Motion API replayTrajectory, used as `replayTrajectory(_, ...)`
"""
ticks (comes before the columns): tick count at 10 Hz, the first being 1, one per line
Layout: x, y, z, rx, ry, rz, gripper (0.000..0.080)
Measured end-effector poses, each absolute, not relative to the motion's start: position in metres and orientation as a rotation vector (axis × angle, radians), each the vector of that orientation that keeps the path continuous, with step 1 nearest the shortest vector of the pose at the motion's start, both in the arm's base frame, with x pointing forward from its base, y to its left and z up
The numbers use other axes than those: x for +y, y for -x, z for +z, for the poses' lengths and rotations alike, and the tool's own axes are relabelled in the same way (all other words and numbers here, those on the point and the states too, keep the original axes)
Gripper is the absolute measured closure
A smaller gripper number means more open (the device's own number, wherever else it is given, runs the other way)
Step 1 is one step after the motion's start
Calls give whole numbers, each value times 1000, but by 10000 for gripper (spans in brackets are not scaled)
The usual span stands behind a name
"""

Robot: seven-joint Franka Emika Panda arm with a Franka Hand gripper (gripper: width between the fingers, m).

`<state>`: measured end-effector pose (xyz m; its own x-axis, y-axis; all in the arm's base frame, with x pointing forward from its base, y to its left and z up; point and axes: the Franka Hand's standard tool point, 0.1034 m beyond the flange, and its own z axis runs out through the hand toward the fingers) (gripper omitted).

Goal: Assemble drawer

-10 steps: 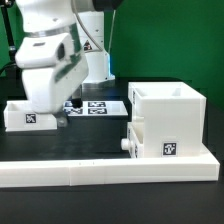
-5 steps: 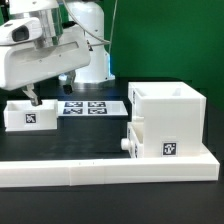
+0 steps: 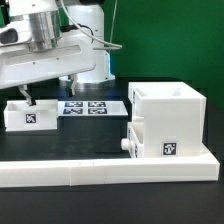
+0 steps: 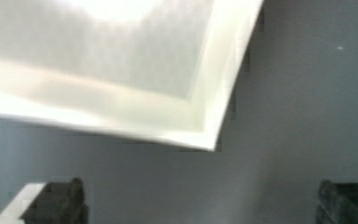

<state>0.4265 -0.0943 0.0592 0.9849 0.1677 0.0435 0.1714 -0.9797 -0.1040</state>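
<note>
Hovering wide open and empty, the gripper has the shallow white plastic tagged tray just beneath, its corner ahead of the fingertips, not between them. Best to shift over one wall, descend straight, then close squarely.

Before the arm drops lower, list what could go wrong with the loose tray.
1. The open gripper sits beyond a corner of the loose white plastic shallow tray, which lies skewed to the fingers; closing here may grab nothing or twist it.
2. A descending finger might strike the tray's rim and shove it toward the flat white marker board beside it.
</note>
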Motion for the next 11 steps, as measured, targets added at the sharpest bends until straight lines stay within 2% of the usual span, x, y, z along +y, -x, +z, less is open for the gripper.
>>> replayTrajectory(1,-88,-418,59,-96,3041,-45,150)
replayTrajectory(3,-80,-397,47,96,3046,5,150)
replayTrajectory(9,-83,-396,43,32,3053,-13,150)
replayTrajectory(11,-83,-385,31,14,3078,-66,150)
